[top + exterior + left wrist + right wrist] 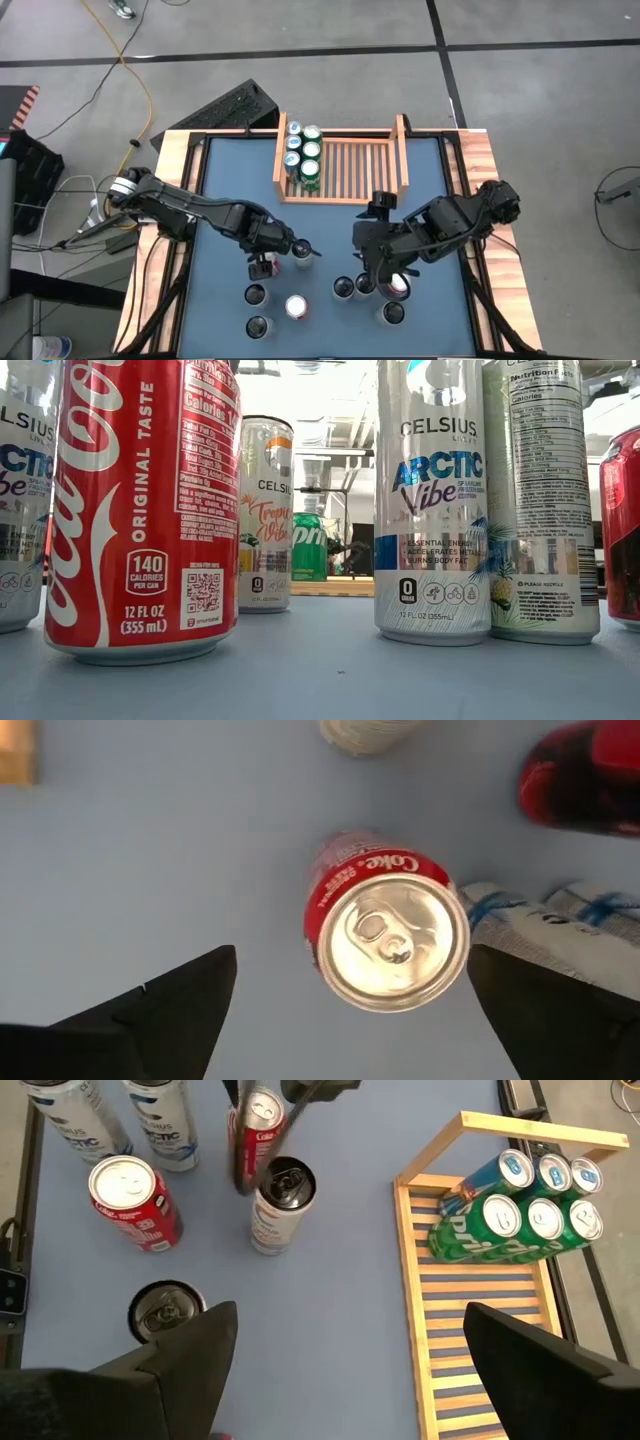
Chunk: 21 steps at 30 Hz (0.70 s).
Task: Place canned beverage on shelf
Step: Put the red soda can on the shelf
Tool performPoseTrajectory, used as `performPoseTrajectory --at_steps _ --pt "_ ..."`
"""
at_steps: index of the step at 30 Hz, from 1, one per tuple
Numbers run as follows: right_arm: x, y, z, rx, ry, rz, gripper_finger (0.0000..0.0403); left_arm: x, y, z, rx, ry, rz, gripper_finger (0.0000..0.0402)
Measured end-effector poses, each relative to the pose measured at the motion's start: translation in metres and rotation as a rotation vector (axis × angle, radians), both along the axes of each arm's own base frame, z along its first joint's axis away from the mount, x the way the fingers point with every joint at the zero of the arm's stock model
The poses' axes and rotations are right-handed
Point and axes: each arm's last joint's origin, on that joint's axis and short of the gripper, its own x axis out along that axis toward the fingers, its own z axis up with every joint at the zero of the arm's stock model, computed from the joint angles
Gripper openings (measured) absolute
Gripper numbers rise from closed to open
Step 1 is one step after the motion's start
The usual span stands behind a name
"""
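Note:
The wooden shelf [402, 150] stands at the table's far middle, with several green and blue cans [303, 155] upright in its left rows; it also shows in the right wrist view [480, 1320]. My left gripper [264, 262] is open over an upright red Coke can [385, 935], one finger on either side of it and apart from it; the can also shows in the right wrist view [262, 1115]. My right gripper [378, 272] is open above the cans at the near right and holds nothing.
Loose cans stand on the blue table: a silver can [300, 250] beside my left gripper, a Coke can [297, 305], dark-topped cans [255, 295], and a group [392, 312] under my right arm. The shelf's right rows [365, 165] are free.

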Motion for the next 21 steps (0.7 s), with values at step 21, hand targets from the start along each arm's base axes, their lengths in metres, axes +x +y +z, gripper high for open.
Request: performPoseTrajectory --at_steps 21 --pt "0.004 -0.01 0.0 0.006 0.007 -0.021 0.0376 -0.003 -0.026 -0.005 0.126 -0.11 -0.03 0.0387"
